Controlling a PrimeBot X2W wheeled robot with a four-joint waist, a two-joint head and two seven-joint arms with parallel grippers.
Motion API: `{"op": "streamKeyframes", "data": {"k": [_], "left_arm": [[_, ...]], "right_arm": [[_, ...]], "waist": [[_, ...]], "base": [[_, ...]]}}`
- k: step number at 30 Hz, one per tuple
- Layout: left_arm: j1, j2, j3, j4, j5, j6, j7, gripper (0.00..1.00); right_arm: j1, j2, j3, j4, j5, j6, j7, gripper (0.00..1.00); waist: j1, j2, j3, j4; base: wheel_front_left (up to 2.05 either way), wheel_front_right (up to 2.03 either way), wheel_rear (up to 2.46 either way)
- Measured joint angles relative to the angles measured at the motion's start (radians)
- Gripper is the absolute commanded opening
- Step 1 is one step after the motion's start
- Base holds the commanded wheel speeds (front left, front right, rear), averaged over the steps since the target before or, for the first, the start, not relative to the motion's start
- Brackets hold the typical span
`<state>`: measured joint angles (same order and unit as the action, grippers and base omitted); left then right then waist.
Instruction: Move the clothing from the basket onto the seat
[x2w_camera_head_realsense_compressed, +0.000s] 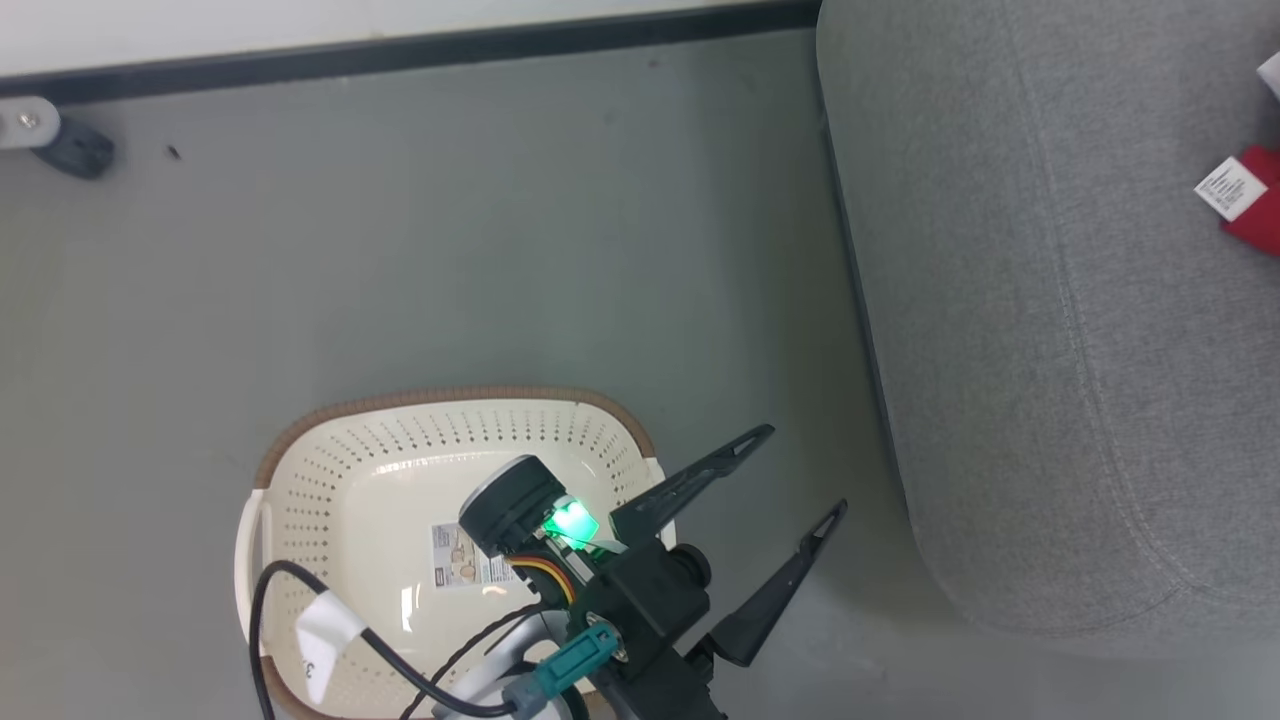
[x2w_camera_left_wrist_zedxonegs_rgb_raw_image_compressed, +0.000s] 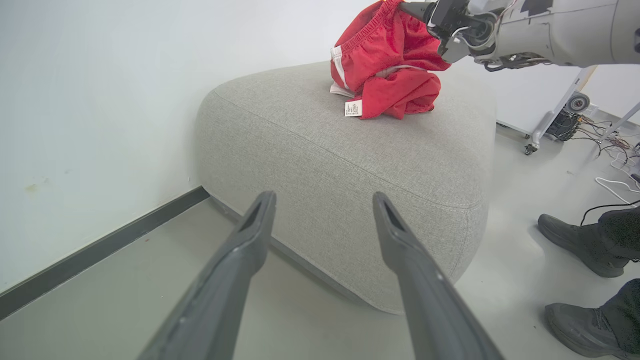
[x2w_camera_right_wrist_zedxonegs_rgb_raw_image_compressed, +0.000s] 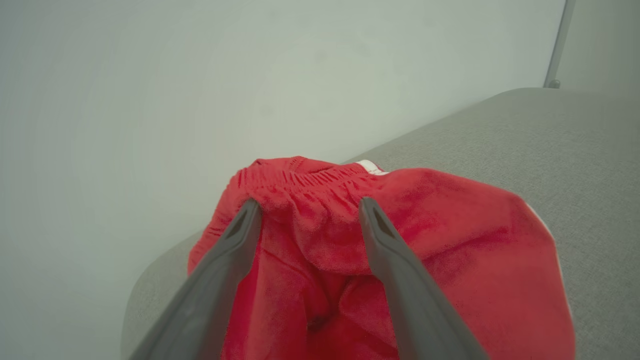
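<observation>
The cream basket (x2w_camera_head_realsense_compressed: 330, 470) stands on the floor at the lower left, with just a label sticker (x2w_camera_head_realsense_compressed: 462, 557) inside. My left gripper (x2w_camera_head_realsense_compressed: 806, 468) hangs open over the floor by the basket's right rim, holding nothing; in its own view the left gripper (x2w_camera_left_wrist_zedxonegs_rgb_raw_image_compressed: 322, 196) points at the grey seat (x2w_camera_left_wrist_zedxonegs_rgb_raw_image_compressed: 350, 160). Red clothing (x2w_camera_left_wrist_zedxonegs_rgb_raw_image_compressed: 395, 65) is heaped on top of the seat, its white care label (x2w_camera_left_wrist_zedxonegs_rgb_raw_image_compressed: 353, 108) facing out. My right gripper (x2w_camera_left_wrist_zedxonegs_rgb_raw_image_compressed: 407, 7) is at the top of the heap. The right gripper (x2w_camera_right_wrist_zedxonegs_rgb_raw_image_compressed: 309, 201) is open, fingers spread either side of a bunched fold of the clothing (x2w_camera_right_wrist_zedxonegs_rgb_raw_image_compressed: 425, 240).
The seat (x2w_camera_head_realsense_compressed: 1050, 300) fills the right side, with a bit of red clothing (x2w_camera_head_realsense_compressed: 1262, 205) at the edge. A dark baseboard (x2w_camera_head_realsense_compressed: 400, 50) runs along the wall. A person's black shoes (x2w_camera_left_wrist_zedxonegs_rgb_raw_image_compressed: 575, 242) and loose cables (x2w_camera_left_wrist_zedxonegs_rgb_raw_image_compressed: 615, 185) lie beyond the seat. Grey floor stretches between basket and seat.
</observation>
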<state>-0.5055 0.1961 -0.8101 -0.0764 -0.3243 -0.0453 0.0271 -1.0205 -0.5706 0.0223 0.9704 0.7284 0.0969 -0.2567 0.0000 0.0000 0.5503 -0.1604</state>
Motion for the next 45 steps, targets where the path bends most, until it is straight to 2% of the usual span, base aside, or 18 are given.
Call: {"op": "streamKeyframes", "data": {"k": [7, 10, 17, 27, 39, 45], "left_arm": [[0.019, -0.001, 0.031, 0.036, -0.032, 0.004, -0.045, 1.00], [0.048, -0.001, 0.042, 0.049, -0.037, 0.020, -0.065, 1.00], [0.105, 0.000, 0.070, 0.071, -0.053, 0.049, -0.092, 1.00], [0.186, 0.005, 0.129, 0.086, -0.072, 0.116, -0.132, 1.00], [0.275, 0.018, 0.241, 0.125, -0.103, 0.160, -0.162, 1.00], [0.314, 0.015, 0.308, 0.146, -0.103, 0.165, -0.177, 1.00]], "right_arm": [[0.083, 0.021, 0.003, -0.010, -0.034, 0.000, 0.000, 1.00], [0.122, 0.041, 0.012, -0.039, -0.049, 0.000, 0.000, 1.00], [0.236, 0.108, 0.041, -0.149, -0.100, 0.002, 0.000, 1.00], [0.410, 0.192, 0.092, -0.335, -0.165, 0.004, 0.000, 1.00], [0.581, 0.269, 0.159, -0.502, -0.222, 0.004, 0.000, 1.00], [0.654, 0.290, 0.199, -0.566, -0.246, 0.004, 0.000, 1.00]], "waist": [[-0.0001, -0.0001, -0.081, 0.004], [-0.0001, -0.0001, -0.119, 0.007], [-0.0002, -0.0003, -0.207, 0.015], [-0.0002, -0.0002, -0.315, 0.040], [-0.0001, -0.0002, -0.404, 0.080], [0.0000, -0.0002, -0.440, 0.091]], "base": [[0.00, 0.00, 0.00], [0.00, 0.00, 0.00], [0.00, 0.00, 0.00], [0.00, 0.00, 0.00], [0.00, 0.00, 0.00], [0.00, 0.00, 0.00]]}}
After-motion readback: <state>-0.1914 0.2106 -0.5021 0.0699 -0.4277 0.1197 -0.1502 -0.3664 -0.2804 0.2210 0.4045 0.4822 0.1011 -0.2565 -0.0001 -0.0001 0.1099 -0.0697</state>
